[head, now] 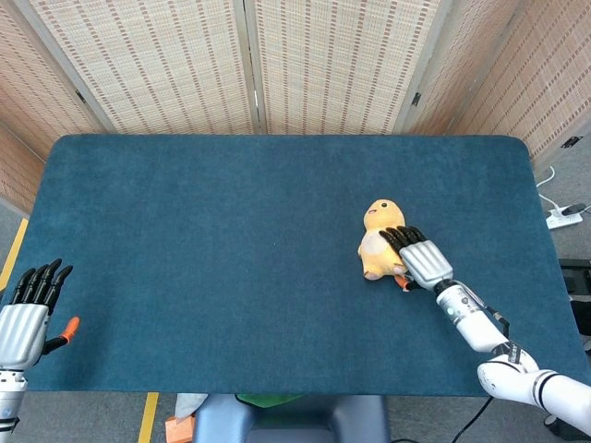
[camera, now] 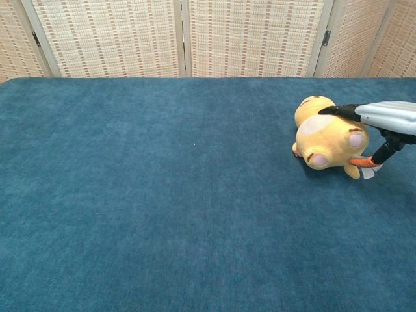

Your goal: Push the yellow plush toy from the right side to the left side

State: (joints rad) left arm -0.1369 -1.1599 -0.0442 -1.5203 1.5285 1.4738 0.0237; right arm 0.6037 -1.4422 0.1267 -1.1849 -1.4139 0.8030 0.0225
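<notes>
The yellow plush toy (head: pixel 377 245) lies on its back on the right half of the blue table (head: pixel 231 240), also seen in the chest view as the plush toy (camera: pixel 325 136). My right hand (head: pixel 416 258) is flat with fingers extended and rests against the toy's right side, its fingertips (head: pixel 395 236) over the belly. In the chest view the right hand (camera: pixel 383 117) reaches over the toy from the right edge. My left hand (head: pixel 26 314) hangs at the table's near left corner, fingers straight and apart, holding nothing.
Woven folding screens (head: pixel 277 65) stand behind the table's far edge. A white power strip (head: pixel 563 217) lies on the floor past the right edge. The blue cloth (camera: pixel 162 195) stretches left of the toy.
</notes>
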